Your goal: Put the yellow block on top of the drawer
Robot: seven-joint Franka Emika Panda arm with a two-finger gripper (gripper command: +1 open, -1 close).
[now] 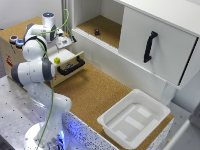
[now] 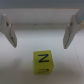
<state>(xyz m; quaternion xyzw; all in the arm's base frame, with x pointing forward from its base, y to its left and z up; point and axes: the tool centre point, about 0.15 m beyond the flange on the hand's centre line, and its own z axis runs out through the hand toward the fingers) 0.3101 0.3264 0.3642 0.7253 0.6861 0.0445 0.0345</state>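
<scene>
Pincer (image 2: 40, 31) is standing wide open, gripping nothing; you are seeing both fingers (image 2: 7, 29) apart from the yellow block (image 2: 43, 60). In the exterior view's left-center, you are finding that block sitting inside the open drawer (image 1: 64, 58), just behind its black handle (image 1: 71, 67).

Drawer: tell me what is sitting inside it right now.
The yellow block rests inside the open drawer, near the black handle. The wrist view shows it marked N, with the gripper jaws open around it. The arm covers the rest.
</scene>
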